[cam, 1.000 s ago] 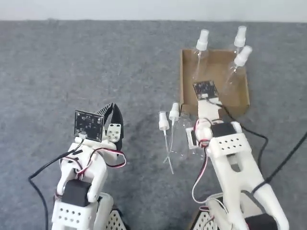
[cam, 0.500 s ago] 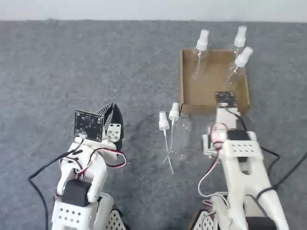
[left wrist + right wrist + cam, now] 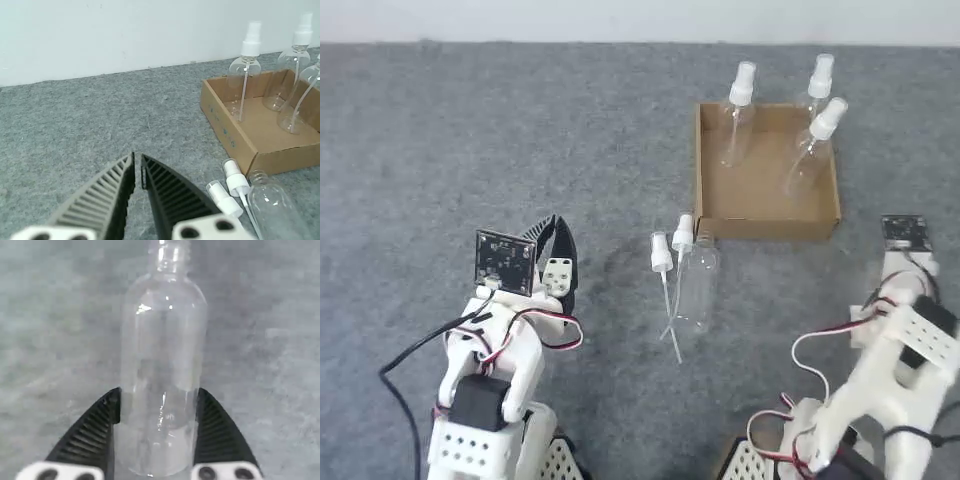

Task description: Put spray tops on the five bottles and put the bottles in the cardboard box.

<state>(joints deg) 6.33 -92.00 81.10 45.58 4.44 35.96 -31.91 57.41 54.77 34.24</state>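
Three clear bottles with white spray tops (image 3: 738, 105) stand in the cardboard box (image 3: 767, 225). In front of the box lies a clear bottle (image 3: 696, 285) with no top, and two loose spray tops (image 3: 662, 255) lie beside it. My right gripper (image 3: 157, 392) is shut on another topless clear bottle (image 3: 162, 355), its open neck pointing away over the grey felt. The right arm (image 3: 905, 330) is right of the box. My left gripper (image 3: 138, 157) is shut and holds nothing, well left of the spray tops (image 3: 232, 172) and the box (image 3: 260, 150).
Grey felt covers the table (image 3: 520, 130), with a white wall (image 3: 125, 30) behind its far edge. The left arm (image 3: 505, 340) stands at the front left. Open felt lies between the left gripper and the spray tops.
The right arm has swung from the box's front edge out to the right, past the box's right corner. The left arm, the lying bottle and the spray tops have not moved.
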